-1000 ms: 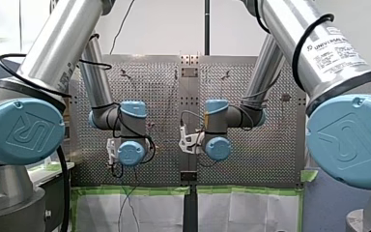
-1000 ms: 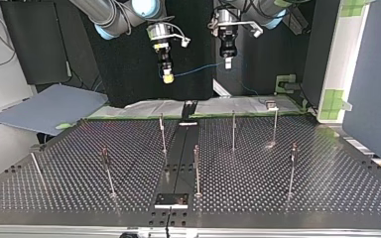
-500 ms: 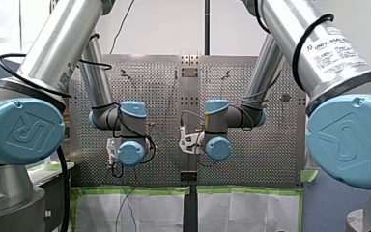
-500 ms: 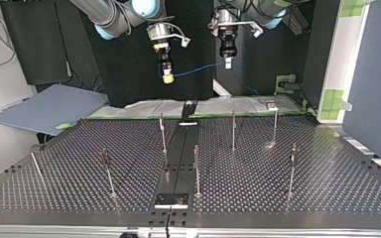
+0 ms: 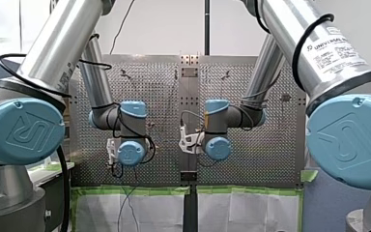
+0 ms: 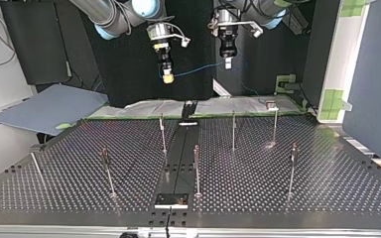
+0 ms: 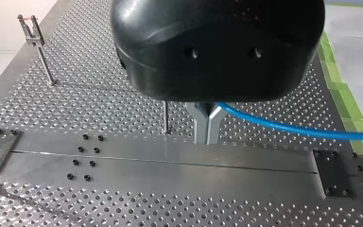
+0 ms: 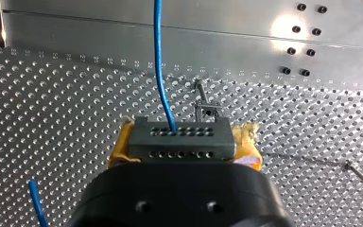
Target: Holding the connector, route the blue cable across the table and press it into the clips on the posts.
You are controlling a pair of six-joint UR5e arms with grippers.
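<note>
My right gripper (image 8: 182, 147) clamps the grey rectangular holed connector (image 8: 179, 135); the thin blue cable (image 8: 159, 71) runs from it to my left gripper (image 7: 207, 126), which pinches it. Likely mid-carry; next, lower toward the slim clip-topped metal posts (image 6: 233, 130) below the connector.

In top view, table (image 6: 327, 198) is lit evenly from overhead; glare is seen right of centre; upper middle left dark.

Grey board (image 6: 49, 106) at top view's left; green tape (image 6: 335, 99) on white panel (image 6: 342, 54) at right.
</note>
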